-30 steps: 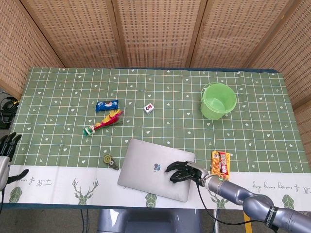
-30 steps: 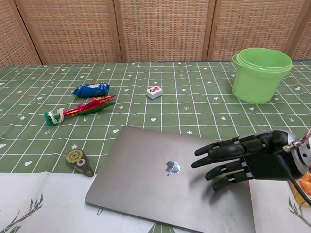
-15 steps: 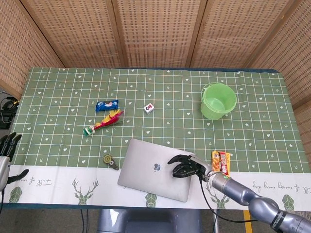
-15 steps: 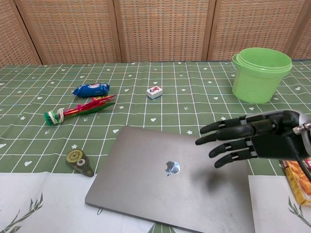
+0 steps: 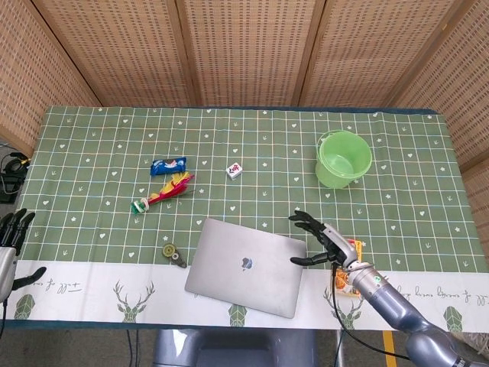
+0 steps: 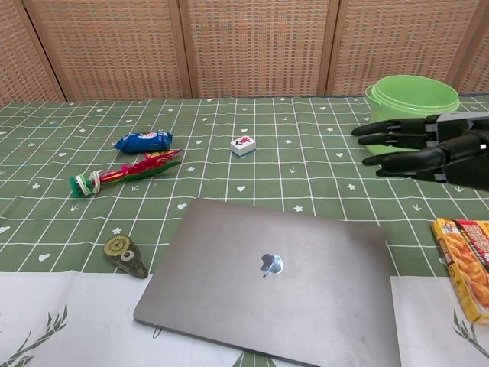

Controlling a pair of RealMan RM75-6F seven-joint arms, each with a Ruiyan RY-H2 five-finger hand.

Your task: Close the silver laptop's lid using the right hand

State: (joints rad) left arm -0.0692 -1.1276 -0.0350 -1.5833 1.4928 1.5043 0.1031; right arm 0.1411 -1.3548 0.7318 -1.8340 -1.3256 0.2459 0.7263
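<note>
The silver laptop (image 5: 246,265) (image 6: 271,277) lies flat near the table's front edge with its lid down and the logo facing up. My right hand (image 5: 321,240) (image 6: 424,148) hovers above and to the right of the laptop, fingers spread, holding nothing and touching nothing. My left hand (image 5: 11,232) shows at the far left edge of the head view, off the table, with fingers apart and nothing in it.
A green bucket (image 5: 344,159) (image 6: 409,113) stands at the back right. A snack packet (image 5: 348,256) (image 6: 462,264) lies right of the laptop. A tape dispenser (image 6: 126,256), a feather toy (image 6: 126,173), a blue wrapper (image 6: 143,141) and a small tile (image 6: 243,145) lie to the left and behind.
My right hand has lifted off the laptop lid and drawn back to the right and upward, its fingers spreading. The laptop stays flat and has not shifted.
</note>
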